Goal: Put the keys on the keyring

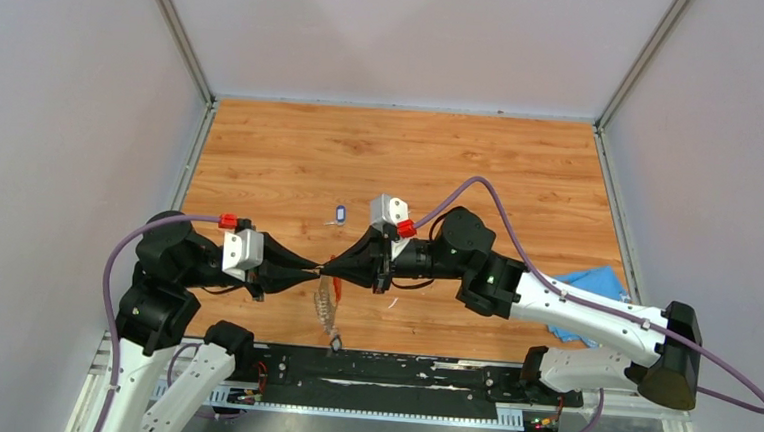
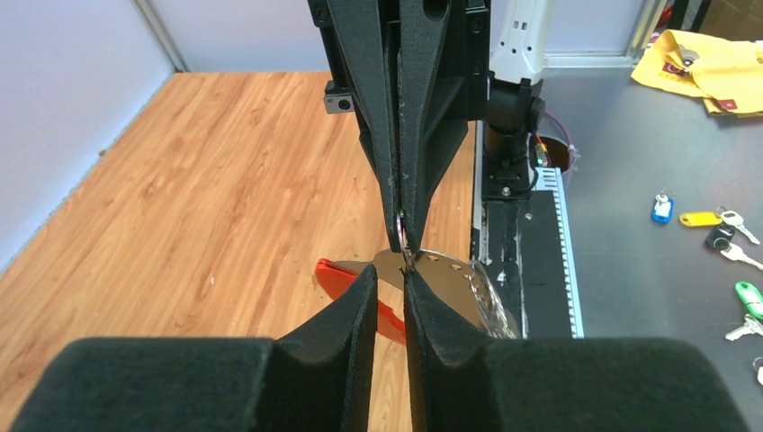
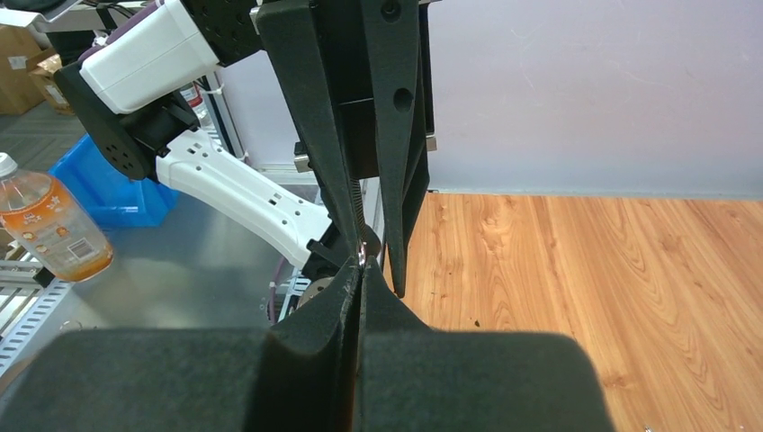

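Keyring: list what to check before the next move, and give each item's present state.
1. Left gripper shut on keyring: not ok; it is still slightly open.
2. Right gripper shut on keyring, tip to tip with the left: ok.
3. Blue key on keyring: not ok; it lies on the table, apart.
4. Black key on keyring: cannot tell; a dark piece shows at the keyring's lower end.
5. Loop opened for threading: cannot tell; the fingers hide it.
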Motion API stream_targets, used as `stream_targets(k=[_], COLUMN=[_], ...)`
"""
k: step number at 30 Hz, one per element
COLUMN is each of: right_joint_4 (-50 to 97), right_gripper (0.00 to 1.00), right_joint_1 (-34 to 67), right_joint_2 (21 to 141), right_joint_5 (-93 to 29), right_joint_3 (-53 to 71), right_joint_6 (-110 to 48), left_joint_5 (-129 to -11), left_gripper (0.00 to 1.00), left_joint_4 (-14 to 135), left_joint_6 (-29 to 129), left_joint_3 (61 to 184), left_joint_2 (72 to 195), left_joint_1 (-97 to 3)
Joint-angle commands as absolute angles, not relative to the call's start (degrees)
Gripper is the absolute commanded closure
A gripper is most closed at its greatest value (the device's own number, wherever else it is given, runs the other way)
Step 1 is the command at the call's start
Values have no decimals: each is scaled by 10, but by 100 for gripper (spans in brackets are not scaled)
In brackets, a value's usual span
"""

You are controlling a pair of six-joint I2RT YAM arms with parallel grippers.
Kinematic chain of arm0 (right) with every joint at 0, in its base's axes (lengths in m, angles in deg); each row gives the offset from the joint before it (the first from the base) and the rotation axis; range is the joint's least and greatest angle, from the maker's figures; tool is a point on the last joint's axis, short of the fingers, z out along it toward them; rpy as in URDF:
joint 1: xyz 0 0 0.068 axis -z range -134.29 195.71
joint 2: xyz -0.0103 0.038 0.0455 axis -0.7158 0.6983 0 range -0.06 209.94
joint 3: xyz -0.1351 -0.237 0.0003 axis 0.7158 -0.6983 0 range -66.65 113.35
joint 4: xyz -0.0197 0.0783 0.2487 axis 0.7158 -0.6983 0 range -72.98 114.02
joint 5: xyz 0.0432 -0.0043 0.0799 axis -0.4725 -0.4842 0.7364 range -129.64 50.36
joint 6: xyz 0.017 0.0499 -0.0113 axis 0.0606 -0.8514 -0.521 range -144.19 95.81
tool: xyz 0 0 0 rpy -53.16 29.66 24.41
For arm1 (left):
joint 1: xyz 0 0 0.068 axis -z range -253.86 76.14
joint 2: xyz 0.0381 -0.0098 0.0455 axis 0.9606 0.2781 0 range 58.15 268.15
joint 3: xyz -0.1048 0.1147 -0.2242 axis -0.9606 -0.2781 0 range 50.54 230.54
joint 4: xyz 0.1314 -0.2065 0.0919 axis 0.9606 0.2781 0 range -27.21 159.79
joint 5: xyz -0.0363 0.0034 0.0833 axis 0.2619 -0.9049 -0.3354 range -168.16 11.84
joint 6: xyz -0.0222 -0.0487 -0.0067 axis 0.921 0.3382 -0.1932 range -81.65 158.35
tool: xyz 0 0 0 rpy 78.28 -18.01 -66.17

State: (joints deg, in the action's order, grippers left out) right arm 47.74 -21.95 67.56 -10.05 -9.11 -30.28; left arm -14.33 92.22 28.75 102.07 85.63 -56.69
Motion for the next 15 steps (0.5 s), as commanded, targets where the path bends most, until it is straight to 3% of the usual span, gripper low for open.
stream_targets(k=[1,15], right_joint_4=[479,456], right_gripper=[100,100], right_joint_1=[-231,-235], right_joint_2=[679,667], right_joint_5=[-88,-122], right_joint_3=[-69,-77], right_joint_6=[-283,-264], left_joint_5=[-152,-124], left_gripper=[81,74], left_joint_4=[929,950], left_joint_6=[295,279], left_joint_3=[1019,1011], left_joint_2=[859,836], left_joint_1=[-569,-569])
